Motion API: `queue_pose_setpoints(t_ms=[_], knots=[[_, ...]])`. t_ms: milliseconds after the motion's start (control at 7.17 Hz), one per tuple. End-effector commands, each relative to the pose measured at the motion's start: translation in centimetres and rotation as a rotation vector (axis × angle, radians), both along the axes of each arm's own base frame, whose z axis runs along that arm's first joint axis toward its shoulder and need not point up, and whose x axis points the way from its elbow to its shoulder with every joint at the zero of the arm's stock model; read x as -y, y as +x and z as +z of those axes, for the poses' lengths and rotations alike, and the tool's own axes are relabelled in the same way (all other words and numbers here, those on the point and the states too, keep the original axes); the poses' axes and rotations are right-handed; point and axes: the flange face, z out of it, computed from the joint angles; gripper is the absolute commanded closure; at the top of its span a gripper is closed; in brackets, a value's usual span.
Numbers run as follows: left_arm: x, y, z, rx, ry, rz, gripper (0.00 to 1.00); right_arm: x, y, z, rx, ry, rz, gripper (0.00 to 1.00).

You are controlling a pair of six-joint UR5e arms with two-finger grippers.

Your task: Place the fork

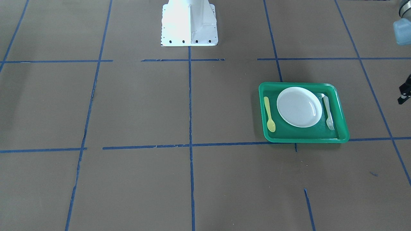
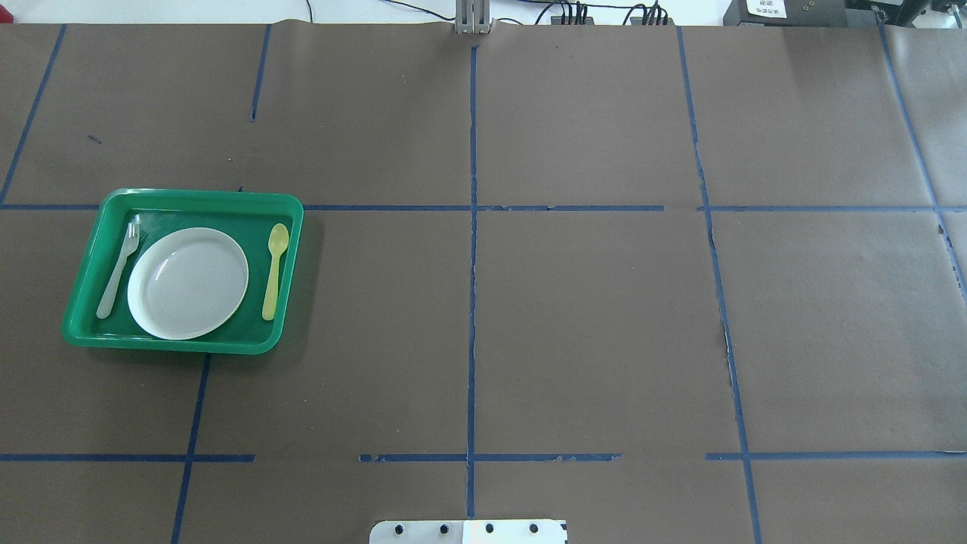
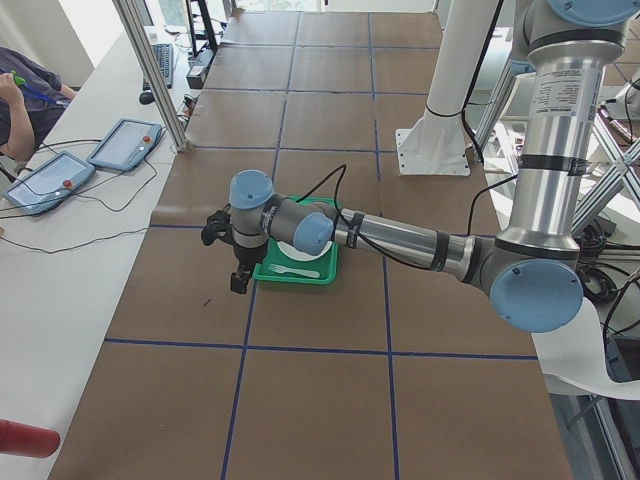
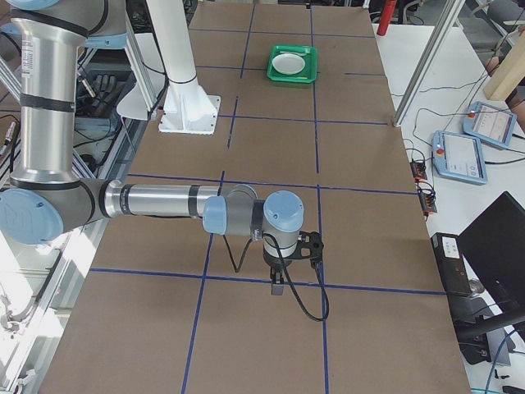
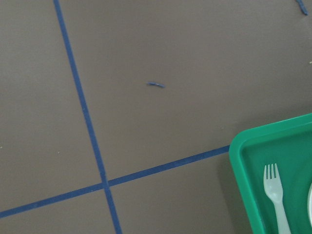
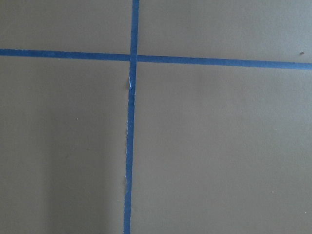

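The pale plastic fork lies flat in the green tray, left of the white plate, tines toward the far side. It also shows in the front view and the left wrist view. A yellow spoon lies right of the plate. My left gripper hangs above the table just off the tray's outer side and holds nothing; only a sliver of it shows at the front view's edge, so I cannot tell if it is open. My right gripper hovers far from the tray; I cannot tell its state.
The white robot base stands at the table's robot side. Blue tape lines grid the brown table cover. A side bench with tablets and a metal post runs along the operators' side.
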Motion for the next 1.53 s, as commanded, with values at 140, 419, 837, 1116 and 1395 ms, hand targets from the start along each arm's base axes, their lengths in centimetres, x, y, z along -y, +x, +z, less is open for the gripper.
queue_pose_setpoints(t_ms=[140,419,837,1116,1395], knots=[[-5.8,-5.0,7.9,-0.136,-0.187,-0.045,0.0,0.0,0.0,0.0,0.0,0.001,-0.001,0.0],[-5.8,-6.1,8.3,-0.078,-0.196,-0.074,0.0,0.0,0.0,0.0,0.0,0.001,-0.001,0.0],[-6.3,-9.9,7.9,-0.047,-0.208,-0.093,0.0,0.0,0.0,0.0,0.0,0.001,-0.001,0.0],[-6.7,-10.6,8.2,-0.049,-0.225,-0.105,0.0,0.0,0.0,0.0,0.0,0.0,0.0,0.0],[-6.9,-10.6,8.4,-0.049,-0.23,-0.105,0.0,0.0,0.0,0.0,0.0,0.001,-0.001,0.0]])
